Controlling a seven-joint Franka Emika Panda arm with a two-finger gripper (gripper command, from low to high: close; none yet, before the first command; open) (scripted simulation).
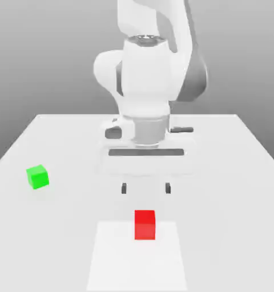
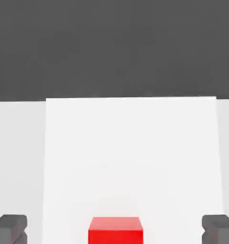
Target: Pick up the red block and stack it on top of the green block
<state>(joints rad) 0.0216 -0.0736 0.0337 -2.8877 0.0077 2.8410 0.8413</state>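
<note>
Hovering above the table (image 1: 59, 142), pincer (image 1: 145, 188) pointing down — fingers apart, empty — red block (image 1: 144, 224) just beneath

red block (image 2: 116, 230) cut by frame edge, arm (image 1: 153, 51) cropped above

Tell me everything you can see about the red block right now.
The red block is a small, plain, bright-red cube with smooth, unmarked faces. It sits flat and upright on a lighter square patch of the white table, near that patch's far edge in the exterior view. Nothing grips it: the open tool hangs above, apart from it.
</note>
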